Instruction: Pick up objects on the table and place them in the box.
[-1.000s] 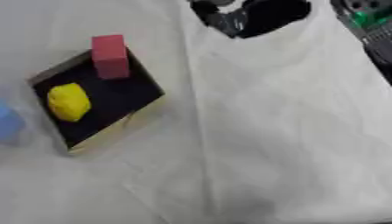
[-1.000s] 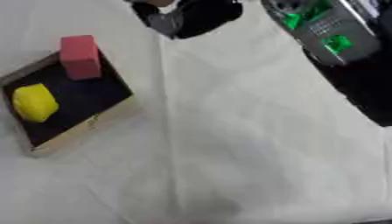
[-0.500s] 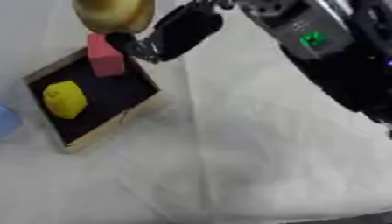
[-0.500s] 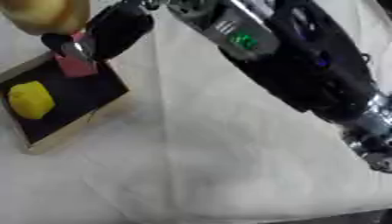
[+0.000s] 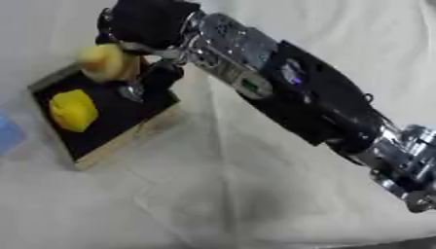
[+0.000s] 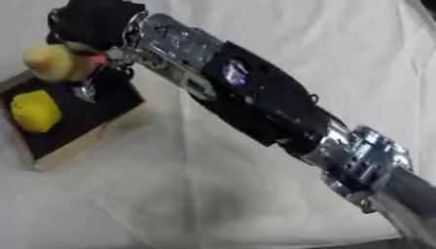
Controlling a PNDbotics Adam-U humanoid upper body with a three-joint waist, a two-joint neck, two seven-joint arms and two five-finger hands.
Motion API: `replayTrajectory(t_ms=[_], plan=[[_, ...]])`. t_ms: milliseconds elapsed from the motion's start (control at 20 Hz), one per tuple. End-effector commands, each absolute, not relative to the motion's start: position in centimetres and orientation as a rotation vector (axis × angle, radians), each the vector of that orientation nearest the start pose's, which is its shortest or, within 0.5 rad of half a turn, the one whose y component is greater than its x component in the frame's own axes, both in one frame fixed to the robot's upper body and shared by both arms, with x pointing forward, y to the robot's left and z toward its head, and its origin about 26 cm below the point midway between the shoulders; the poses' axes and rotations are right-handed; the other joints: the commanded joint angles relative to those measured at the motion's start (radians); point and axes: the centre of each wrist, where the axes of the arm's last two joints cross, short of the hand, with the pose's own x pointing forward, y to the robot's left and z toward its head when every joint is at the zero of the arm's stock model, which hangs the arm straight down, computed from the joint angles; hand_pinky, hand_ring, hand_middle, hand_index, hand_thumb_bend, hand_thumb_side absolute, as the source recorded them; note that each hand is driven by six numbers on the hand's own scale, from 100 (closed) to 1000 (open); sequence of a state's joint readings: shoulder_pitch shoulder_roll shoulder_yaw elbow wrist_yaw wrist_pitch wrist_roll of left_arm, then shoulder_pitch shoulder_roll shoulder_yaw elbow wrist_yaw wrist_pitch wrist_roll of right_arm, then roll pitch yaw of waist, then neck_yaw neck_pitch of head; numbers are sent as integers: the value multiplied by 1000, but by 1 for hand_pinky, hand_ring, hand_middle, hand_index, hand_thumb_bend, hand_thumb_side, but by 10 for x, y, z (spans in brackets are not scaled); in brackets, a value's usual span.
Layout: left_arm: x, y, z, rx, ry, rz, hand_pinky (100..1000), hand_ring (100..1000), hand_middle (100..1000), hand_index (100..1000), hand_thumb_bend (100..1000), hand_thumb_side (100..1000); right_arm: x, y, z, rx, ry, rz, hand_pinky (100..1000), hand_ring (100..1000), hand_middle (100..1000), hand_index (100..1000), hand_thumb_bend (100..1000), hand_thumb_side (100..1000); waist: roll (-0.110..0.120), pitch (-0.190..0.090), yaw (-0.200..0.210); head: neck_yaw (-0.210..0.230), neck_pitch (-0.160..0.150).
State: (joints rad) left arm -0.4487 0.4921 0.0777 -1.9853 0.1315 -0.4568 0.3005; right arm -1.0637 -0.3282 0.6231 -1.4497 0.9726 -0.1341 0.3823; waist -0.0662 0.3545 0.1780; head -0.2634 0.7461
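My right arm reaches in from the lower right, across the white cloth, to the upper left. Its black hand (image 5: 152,23) hangs over the far end of the box (image 5: 129,140), a shallow tray with a black floor and a wooden rim. The fingers (image 5: 162,74) curl round a pale yellow rounded object (image 5: 102,61), held just above the box's far corner. A bright yellow block (image 5: 72,110) lies inside the box. A small pink patch (image 6: 100,59) shows beside the hand; the rest is hidden behind it.
A pale blue thing (image 5: 7,134) shows at the left edge, beside the box. White wrinkled cloth (image 5: 213,194) covers the table in front of and to the right of the box. The forearm (image 5: 298,97) spans the middle of the view.
The right arm has stretched further over the box, bringing the pale yellow object lower, and now hides most of the pink block. The whole picture has hardly shifted.
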Motion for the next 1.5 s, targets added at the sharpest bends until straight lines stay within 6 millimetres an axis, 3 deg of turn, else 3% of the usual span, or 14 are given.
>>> replayTrajectory(t_ms=[50, 350, 400, 450, 500, 550, 700, 800, 900, 1100, 1300, 1500], plan=[[303, 287, 273, -179, 3330, 116, 700, 684, 629, 767, 100, 353, 387, -68, 264, 1114, 2103, -2265, 818, 658, 526, 631, 116, 489, 8, -21, 0, 10, -11], [304, 287, 272, -174, 3337, 115, 698, 684, 629, 766, 100, 359, 387, -70, 251, 1063, 2130, -2349, 831, 732, 609, 731, 184, 524, 8, -19, -2, 18, -13], [304, 287, 272, -173, 3338, 115, 698, 684, 628, 766, 100, 361, 387, -69, 250, 1041, 2127, -2367, 846, 799, 704, 812, 261, 516, 9, -19, -3, 19, -12], [304, 286, 272, -172, 3339, 114, 698, 684, 628, 766, 100, 361, 386, -69, 249, 1008, 2119, -2392, 849, 807, 715, 818, 269, 514, 9, -19, -4, 19, -12], [304, 286, 272, -172, 3340, 114, 698, 684, 628, 766, 100, 363, 385, -69, 249, 976, 2109, -2417, 886, 883, 788, 883, 335, 418, 9, -18, -4, 19, -11], [304, 286, 271, -172, 3341, 114, 697, 684, 628, 766, 100, 363, 383, -69, 251, 940, 2101, -2442, 902, 906, 802, 893, 347, 383, 9, -19, -5, 19, -11], [304, 286, 271, -171, 3343, 114, 697, 684, 628, 766, 100, 360, 375, -69, 262, 877, 2091, -2474, 954, 996, 872, 946, 365, 126, 10, -20, -7, 19, -8], [304, 286, 271, -171, 3343, 115, 697, 684, 628, 766, 100, 357, 369, -69, 271, 868, 2092, -2468, 967, 1000, 908, 969, 361, 227, 11, -22, -9, 20, -8], [304, 286, 271, -171, 3344, 115, 697, 684, 628, 766, 100, 356, 364, -70, 278, 869, 2103, -2456, 980, 1000, 927, 979, 408, 271, 12, -24, -11, 20, -8], [304, 286, 271, -169, 3344, 115, 696, 684, 628, 766, 100, 355, 356, -72, 287, 880, 2137, -2419, 976, 1000, 919, 977, 414, 235, 13, -27, -13, 22, -9], [304, 286, 270, -170, 3346, 114, 696, 684, 628, 766, 100, 354, 348, -77, 298, 876, 2219, -2348, 955, 1000, 900, 971, 313, 142, 12, -30, -16, 23, -6], [303, 287, 270, -178, 3347, 109, 695, 684, 628, 766, 100, 353, 328, -93, 329, 823, 2388, -2192, 942, 971, 866, 951, 145, 100, 11, -33, -21, 34, 0]])
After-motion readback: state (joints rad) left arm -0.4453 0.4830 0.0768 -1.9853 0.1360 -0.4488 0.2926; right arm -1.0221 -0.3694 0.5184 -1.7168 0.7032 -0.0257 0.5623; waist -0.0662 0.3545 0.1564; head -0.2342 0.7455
